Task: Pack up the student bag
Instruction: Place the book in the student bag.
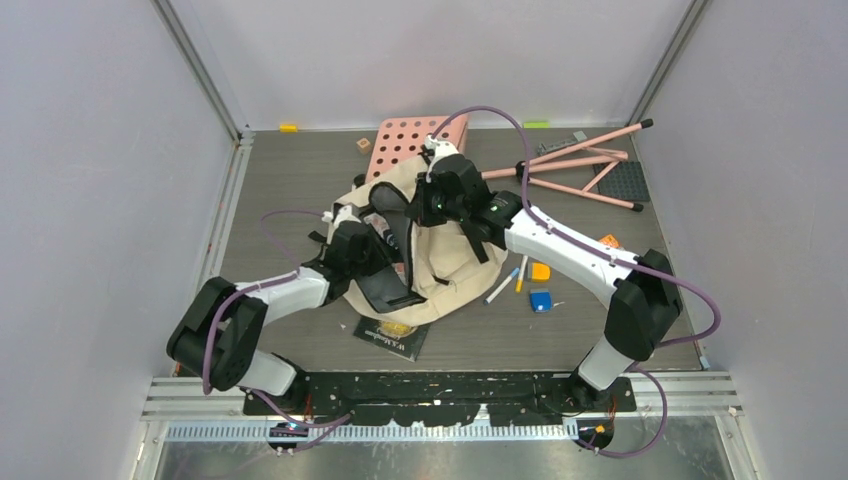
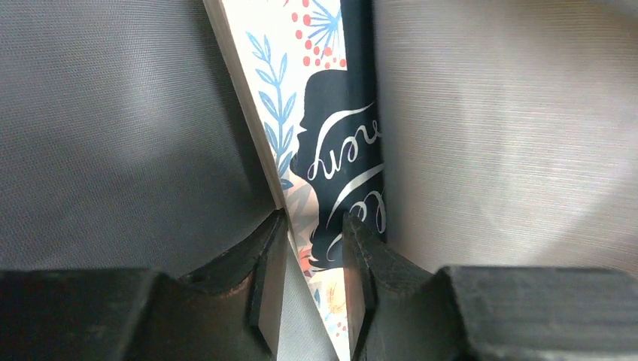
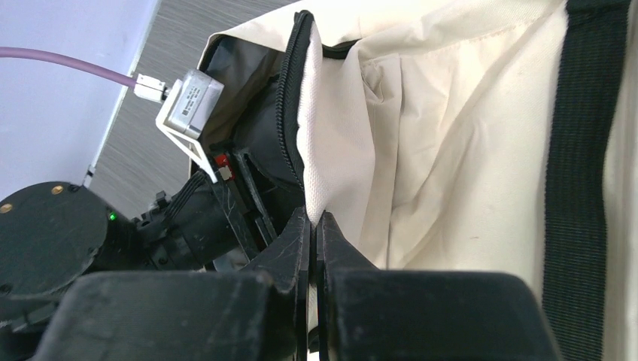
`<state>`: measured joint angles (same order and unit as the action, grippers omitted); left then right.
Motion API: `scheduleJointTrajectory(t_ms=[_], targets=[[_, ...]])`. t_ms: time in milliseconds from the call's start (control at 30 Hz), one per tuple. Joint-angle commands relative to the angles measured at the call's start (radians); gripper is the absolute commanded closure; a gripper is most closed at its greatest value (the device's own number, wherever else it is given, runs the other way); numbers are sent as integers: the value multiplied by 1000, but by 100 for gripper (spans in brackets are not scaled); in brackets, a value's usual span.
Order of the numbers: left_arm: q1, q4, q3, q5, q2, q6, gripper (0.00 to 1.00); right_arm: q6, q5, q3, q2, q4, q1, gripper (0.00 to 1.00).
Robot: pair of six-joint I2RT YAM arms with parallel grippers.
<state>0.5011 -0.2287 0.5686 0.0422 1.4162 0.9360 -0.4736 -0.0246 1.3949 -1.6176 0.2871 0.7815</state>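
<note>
We see the student bag [image 1: 450, 265], cream w/ black straps, lying slumped at the ctr of the table [image 1: 280, 190], just ahead of both arms, its mouth open toward the left. Inside, in the left wrist view, grey lining [image 2: 113, 113] walls both sides & a book [image 2: 331, 143] stands tilted btwn them, its cover showing a dark silhouette, white script & blue leaves. The left gripper [image 2: 312, 226] is down in the bag's mouth, jaws part-way apart. The book's page edge crosses the gap on a slant w/ lining showing beside it, but the book looks pinched between the jaws. The right gripper [image 3: 316, 218] is closed tight on the bag's cream rim, just beside the black zipper [image 3: 290, 113], holding that edge up. Outward: a black book [image 1: 392, 335] lies partly under the bag's near side. To the right lie two pens [image 1: 503, 285], an orange block [image 1: 540, 271] & a blue block [image 1: 541, 300]. Behind the bag are a pink perforated board [image 1: 405, 140], touching it, & a pink folded stand [image 1: 585, 165] w/ a dark grey plate [image 1: 625, 182] beside it.
</note>
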Motion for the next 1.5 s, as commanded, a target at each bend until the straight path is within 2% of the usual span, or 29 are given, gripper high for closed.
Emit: scheduleJointTrajectory(t_ms=[0,233,333,600,733,867,1000,1133,1167,1233,1300,1367,1467], targets=[[73,-125,75,3,49,20,72,-10,-42,-20,-19,-58,-4,99],[86,-185,68,27,73,6,72,-19,-43,-18,-39,-67,-4,100],[84,-113,56,72,21,-26,68,-12,-57,-17,-27,-64,-4,99],[84,256,88,175,-255,-217,43,23,-101,-18,27,-33,-4,100],[82,507,135,266,-416,-328,20,50,-152,-18,62,-7,-4,100],[63,707,176,379,-484,-399,10,89,-204,-16,85,26,-6,100],[25,777,172,407,-476,-427,1,103,-240,-20,90,58,-24,100],[-38,739,135,332,-400,-427,0,105,-259,-46,110,64,-65,100],[-54,716,124,305,-378,-425,1,107,-261,-56,112,64,-73,100],[-78,636,101,256,-337,-432,12,107,-266,-74,115,63,-102,100],[-83,590,93,246,-301,-441,30,102,-271,-95,112,62,-136,100],[-88,584,109,245,-279,-444,54,93,-279,-111,103,64,-168,99],[-97,591,137,258,-274,-448,73,83,-298,-133,89,69,-210,95]])
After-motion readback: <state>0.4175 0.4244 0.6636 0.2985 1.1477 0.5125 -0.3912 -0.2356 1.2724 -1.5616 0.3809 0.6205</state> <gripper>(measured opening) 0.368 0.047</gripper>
